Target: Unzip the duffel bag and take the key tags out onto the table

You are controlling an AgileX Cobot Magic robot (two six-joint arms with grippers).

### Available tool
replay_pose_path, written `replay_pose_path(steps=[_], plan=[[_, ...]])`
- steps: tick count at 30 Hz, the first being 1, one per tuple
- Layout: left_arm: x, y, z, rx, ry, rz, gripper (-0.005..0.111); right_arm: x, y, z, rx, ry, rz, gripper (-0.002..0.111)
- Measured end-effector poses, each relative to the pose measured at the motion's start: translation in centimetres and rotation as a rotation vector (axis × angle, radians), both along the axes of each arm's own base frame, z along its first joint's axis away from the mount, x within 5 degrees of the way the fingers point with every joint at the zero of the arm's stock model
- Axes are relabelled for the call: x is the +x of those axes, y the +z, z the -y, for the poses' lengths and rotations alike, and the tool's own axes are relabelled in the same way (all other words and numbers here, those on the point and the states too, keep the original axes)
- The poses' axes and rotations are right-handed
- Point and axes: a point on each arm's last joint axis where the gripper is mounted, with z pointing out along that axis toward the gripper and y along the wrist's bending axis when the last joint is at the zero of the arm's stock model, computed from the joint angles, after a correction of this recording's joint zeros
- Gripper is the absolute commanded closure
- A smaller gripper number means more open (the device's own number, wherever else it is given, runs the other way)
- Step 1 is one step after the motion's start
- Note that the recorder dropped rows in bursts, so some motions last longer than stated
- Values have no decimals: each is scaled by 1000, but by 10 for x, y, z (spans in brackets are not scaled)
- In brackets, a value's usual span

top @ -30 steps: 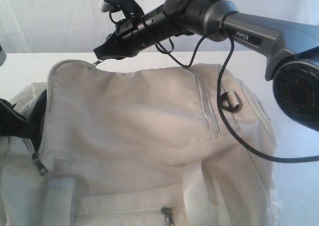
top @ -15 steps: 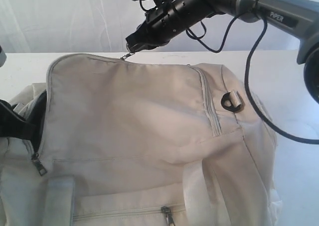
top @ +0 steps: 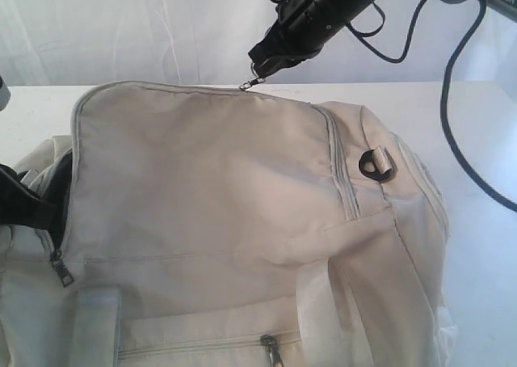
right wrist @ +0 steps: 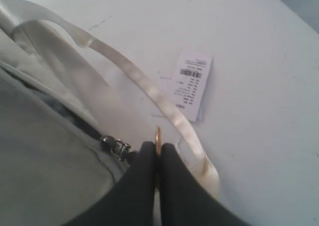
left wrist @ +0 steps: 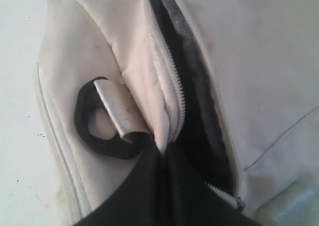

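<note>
White tabletop [top: 477, 246] carries the beige duffel bag [top: 210, 213], lying short of its far edge, its main zipper gaping on dark lining at the left end. The right claw [top: 260, 68] is pinched tight on the zipper pull [top: 251, 83] at the bag's far side. The left claw [left wrist: 162, 154], closed, seemingly nips fabric beside a black strap ring [left wrist: 92, 124].

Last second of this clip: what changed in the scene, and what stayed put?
The right claw, shut on the zip pull, travelled rightward along the far top edge of the bag, dragging the pull with it. Nothing was newly grasped or let go. The left claw stayed pinched on the bag's left end, and the bag itself barely shifted.
</note>
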Motion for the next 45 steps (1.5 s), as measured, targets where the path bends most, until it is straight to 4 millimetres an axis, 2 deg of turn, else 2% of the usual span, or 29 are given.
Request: replay_pose_path(steps=[4, 8, 16, 20, 30, 39, 45], plan=[[0, 0, 0, 1, 0, -2, 107, -6, 0, 10, -90, -17, -29, 108], [0, 0, 0, 1, 0, -2, 107, -13, 8, 21, -127, -51, -35, 108], [0, 0, 0, 2, 0, -6, 107, -33, 23, 46, -219, -183, -62, 108], [0, 0, 0, 2, 0, -6, 107, -43, 24, 54, -254, -230, -85, 108], [0, 0, 0, 2, 0, -6, 107, -64, 10, 65, -304, -251, -144, 108], [-1, -1, 0, 6, 0, -9, 107, -87, 28, 68, -287, -272, -120, 108], [-2, 1, -1, 5, 0, -5, 107, -101, 23, 70, -285, -287, -149, 108]])
